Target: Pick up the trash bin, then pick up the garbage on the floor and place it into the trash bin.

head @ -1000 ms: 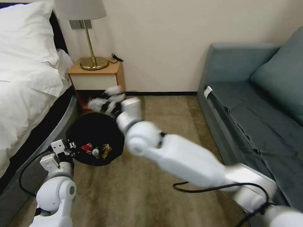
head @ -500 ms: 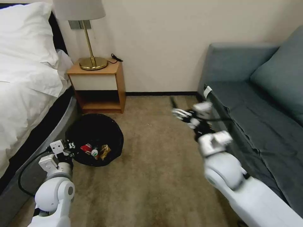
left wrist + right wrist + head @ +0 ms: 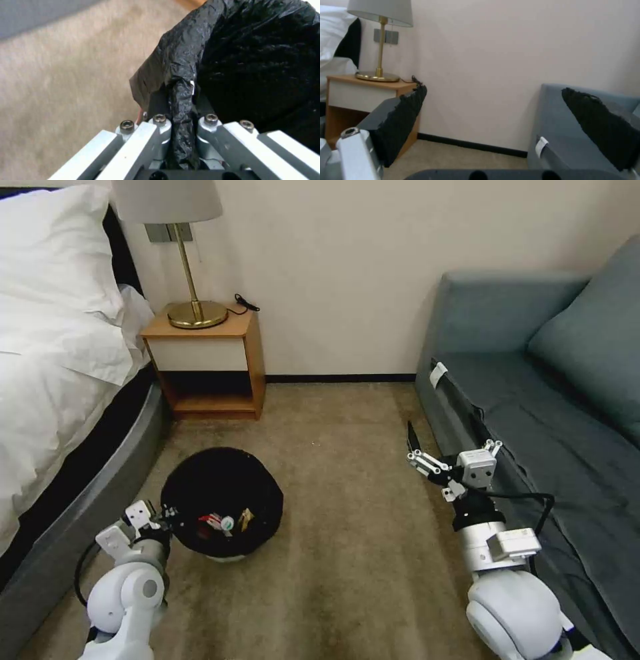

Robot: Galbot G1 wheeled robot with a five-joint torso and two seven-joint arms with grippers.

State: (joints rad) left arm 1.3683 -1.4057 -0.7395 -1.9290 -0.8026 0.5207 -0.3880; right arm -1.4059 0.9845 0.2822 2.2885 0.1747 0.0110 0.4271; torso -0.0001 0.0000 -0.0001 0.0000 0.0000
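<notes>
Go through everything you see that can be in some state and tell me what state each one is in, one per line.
Trash bin: upright, black liner on, rim gripped.
Garbage: lying inside the bin.
Left gripper: shut on the bin's bagged rim.
Right gripper: open, empty, raised beside the sofa.
Lamp: upright on the nightstand.

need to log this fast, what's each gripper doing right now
Left gripper: shut on the bag-lined rim of the trash bin.
Right gripper: open, holding nothing, raised beside the sofa.
</notes>
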